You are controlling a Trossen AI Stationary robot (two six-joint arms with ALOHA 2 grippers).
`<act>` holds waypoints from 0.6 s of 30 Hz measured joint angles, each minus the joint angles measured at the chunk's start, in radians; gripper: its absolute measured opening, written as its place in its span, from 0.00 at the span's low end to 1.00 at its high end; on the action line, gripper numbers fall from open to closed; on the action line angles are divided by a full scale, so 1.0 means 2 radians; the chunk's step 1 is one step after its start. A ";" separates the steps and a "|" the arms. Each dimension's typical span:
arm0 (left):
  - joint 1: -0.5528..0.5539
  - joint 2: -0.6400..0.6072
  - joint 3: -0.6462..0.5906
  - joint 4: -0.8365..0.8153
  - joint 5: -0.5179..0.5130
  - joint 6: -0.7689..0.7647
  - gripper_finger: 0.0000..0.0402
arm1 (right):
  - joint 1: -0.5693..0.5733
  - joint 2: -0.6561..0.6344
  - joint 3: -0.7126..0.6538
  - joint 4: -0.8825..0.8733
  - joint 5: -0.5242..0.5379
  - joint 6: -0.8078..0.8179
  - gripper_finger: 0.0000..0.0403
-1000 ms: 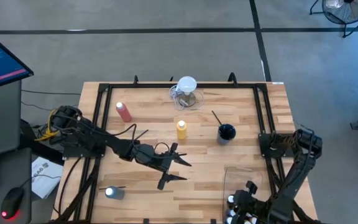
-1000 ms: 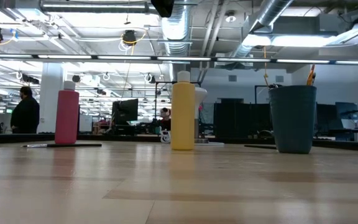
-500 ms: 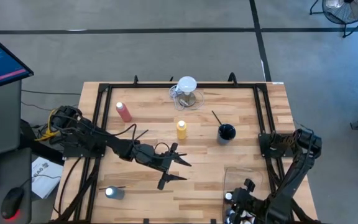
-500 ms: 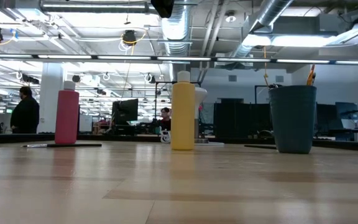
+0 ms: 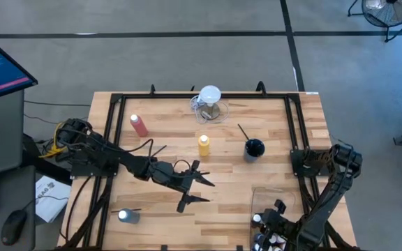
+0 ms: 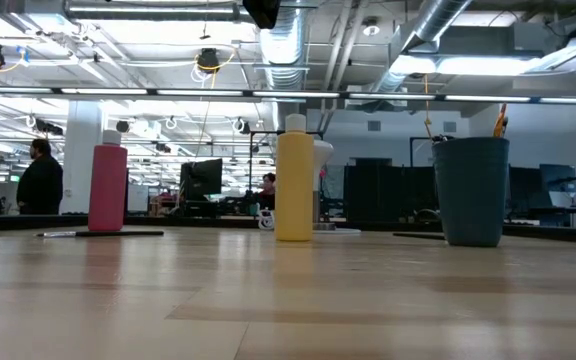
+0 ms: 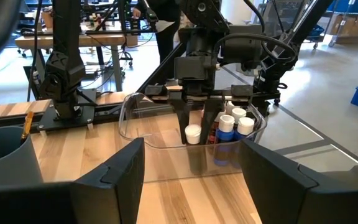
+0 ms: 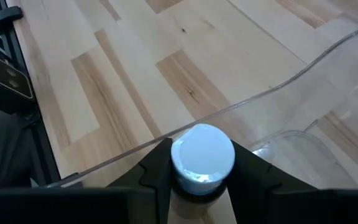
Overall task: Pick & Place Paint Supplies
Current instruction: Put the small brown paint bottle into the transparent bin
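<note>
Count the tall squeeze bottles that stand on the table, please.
3: the pink-red squeeze bottle near the table's far left, the yellow squeeze bottle near its middle, and a blue one at its near left.

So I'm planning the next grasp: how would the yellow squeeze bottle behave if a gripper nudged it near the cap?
The yellow squeeze bottle stands upright, tall on a narrow base, so a nudge near its white cap would probably tip it. Its round body would likely roll on the wooden table once down. It looks like soft plastic, so it may give slightly under the fingers.

The right pincer (image 8: 202,177) grips a white-capped bottle (image 8: 202,155) inside a clear bin (image 8: 303,81).
</note>
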 joint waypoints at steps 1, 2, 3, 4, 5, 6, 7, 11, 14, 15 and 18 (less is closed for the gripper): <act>0.000 0.000 0.000 0.000 0.000 0.000 0.54 | 0.000 0.000 0.000 0.000 0.000 0.000 0.28; 0.000 0.000 0.000 0.000 0.000 0.000 0.54 | 0.000 0.000 0.000 0.000 0.000 0.000 0.28; 0.000 0.000 0.000 0.000 0.000 0.000 0.54 | 0.000 0.000 0.000 0.000 -0.001 0.000 0.29; 0.000 0.000 0.000 0.000 0.000 0.000 0.54 | 0.000 0.000 0.000 0.001 -0.002 0.000 0.31; 0.000 0.000 0.000 0.000 0.000 -0.001 0.54 | 0.000 0.000 0.000 0.002 -0.003 0.000 0.33; 0.000 0.000 0.000 -0.001 0.000 -0.001 0.54 | 0.000 0.000 0.000 0.003 -0.004 -0.001 0.35; 0.000 0.000 0.000 -0.001 0.000 -0.001 0.54 | 0.000 0.000 0.000 0.004 -0.004 -0.001 0.37; 0.000 0.000 -0.001 -0.002 0.000 -0.002 0.54 | 0.000 0.003 -0.002 0.002 -0.020 -0.003 0.46; 0.000 0.000 -0.004 -0.003 0.000 -0.002 0.54 | 0.000 0.002 -0.001 0.004 -0.020 -0.003 0.52; 0.001 0.000 -0.005 -0.002 0.000 -0.002 0.54 | 0.000 0.002 -0.002 0.004 -0.020 -0.003 0.53; 0.002 0.000 -0.005 -0.002 0.000 -0.003 0.54 | 0.000 0.002 -0.002 0.004 -0.019 -0.003 0.55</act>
